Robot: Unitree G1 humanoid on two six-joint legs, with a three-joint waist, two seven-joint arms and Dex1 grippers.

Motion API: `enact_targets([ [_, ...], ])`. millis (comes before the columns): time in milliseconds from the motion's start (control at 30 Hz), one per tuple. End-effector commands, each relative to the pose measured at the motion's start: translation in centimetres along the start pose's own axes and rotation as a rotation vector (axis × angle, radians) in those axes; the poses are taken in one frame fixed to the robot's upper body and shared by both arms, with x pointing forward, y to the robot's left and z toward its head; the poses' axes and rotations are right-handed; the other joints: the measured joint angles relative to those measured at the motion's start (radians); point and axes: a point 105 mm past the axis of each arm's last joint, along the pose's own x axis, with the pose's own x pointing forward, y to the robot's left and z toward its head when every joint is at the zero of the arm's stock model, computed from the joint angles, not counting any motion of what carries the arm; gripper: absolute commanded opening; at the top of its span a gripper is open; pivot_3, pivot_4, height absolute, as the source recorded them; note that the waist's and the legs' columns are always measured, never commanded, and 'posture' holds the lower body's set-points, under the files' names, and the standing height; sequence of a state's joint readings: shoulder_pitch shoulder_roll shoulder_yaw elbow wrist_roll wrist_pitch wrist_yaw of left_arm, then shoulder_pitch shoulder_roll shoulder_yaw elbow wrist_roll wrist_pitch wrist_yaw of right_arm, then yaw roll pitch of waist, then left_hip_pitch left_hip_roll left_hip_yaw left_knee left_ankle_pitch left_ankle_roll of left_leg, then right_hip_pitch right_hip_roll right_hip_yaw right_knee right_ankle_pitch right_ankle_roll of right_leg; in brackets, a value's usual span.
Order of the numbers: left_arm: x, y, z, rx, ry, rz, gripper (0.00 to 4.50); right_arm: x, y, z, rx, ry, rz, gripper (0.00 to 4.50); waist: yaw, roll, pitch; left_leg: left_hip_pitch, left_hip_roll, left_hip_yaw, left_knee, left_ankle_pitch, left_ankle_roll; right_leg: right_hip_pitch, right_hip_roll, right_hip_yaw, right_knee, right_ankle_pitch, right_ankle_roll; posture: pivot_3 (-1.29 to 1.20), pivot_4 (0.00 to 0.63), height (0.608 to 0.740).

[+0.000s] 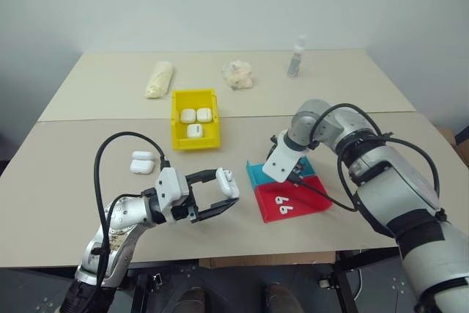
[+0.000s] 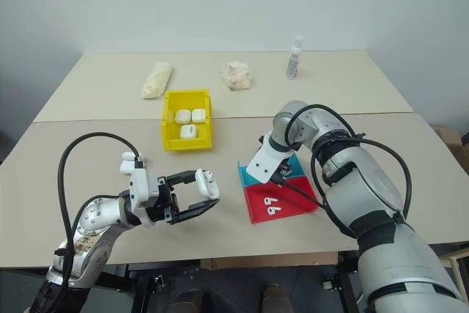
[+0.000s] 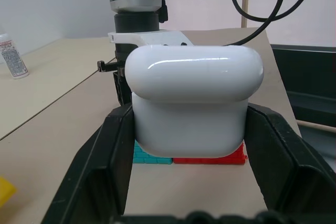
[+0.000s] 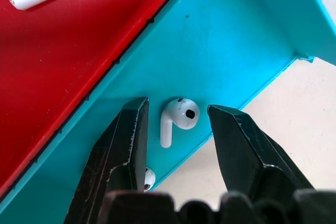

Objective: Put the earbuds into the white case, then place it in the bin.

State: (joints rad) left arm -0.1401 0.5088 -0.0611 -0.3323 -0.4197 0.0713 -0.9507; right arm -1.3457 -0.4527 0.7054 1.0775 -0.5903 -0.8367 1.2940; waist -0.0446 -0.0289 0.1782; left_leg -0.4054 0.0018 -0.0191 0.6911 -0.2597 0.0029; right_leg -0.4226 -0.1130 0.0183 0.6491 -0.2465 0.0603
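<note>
While the left gripper [image 1: 220, 194] clamps the white case [image 1: 226, 182], the right gripper [image 4: 176, 116] hangs parted around 1 earbud [image 4: 177, 117] in the teal tray [image 4: 247, 40], stem lying parallel to its fingers.

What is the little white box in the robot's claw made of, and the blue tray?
The rounded glossy white earbud case, pinched in the left claw, looks like hard smooth plastic: a bright streak of light runs across its lid. The shallow teal tray also seems plastic, but duller, with a fine even surface and moulded raised edges. A tiny white stemmed earbud in it shines like the case.
</note>
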Motion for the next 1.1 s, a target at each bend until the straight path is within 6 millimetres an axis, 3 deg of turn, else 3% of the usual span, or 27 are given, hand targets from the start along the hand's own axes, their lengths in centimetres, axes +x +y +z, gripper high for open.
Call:
enact_targets([
  [33,0.2,-0.4,0.8,0.033,-0.017,-0.007,2.79,-0.8,-0.7,-0.3,-0.032,0.035,-0.01,2.25,0.0,0.0,0.0,0.0,0.0,0.0,0.0,0.0,0.0,0.0,0.0,0.0,0.0,0.0,0.0,0.0,0.15,0.74],
  [667,0.1,-0.4,0.7,0.04,-0.01,0.001,2.79,-0.2,-0.2,0.0,-0.042,0.012,-0.001,2.25,0.0,0.0,0.0,0.001,0.0,0.0,0.0,0.0,0.0,0.001,0.0,0.0,0.0,0.0,0.0,0.0,0.15,0.74],
  [733,0.1,-0.4,0.7,0.04,-0.009,0.0,2.79,0.0,-0.2,0.0,-0.041,0.01,-0.005,1.88,0.0,0.0,0.0,0.001,0.0,0.0,0.0,0.0,0.0,0.001,0.0,0.0,0.0,0.0,0.0,0.0,0.15,0.74],
  [1100,0.2,-0.4,0.6,0.043,-0.001,0.001,2.79,0.4,0.3,0.0,-0.046,0.01,0.014,1.88,-0.001,0.0,0.0,0.001,0.0,0.0,-0.001,0.0,0.0,0.001,0.0,0.0,0.0,0.0,0.0,0.0,0.15,0.74],
])
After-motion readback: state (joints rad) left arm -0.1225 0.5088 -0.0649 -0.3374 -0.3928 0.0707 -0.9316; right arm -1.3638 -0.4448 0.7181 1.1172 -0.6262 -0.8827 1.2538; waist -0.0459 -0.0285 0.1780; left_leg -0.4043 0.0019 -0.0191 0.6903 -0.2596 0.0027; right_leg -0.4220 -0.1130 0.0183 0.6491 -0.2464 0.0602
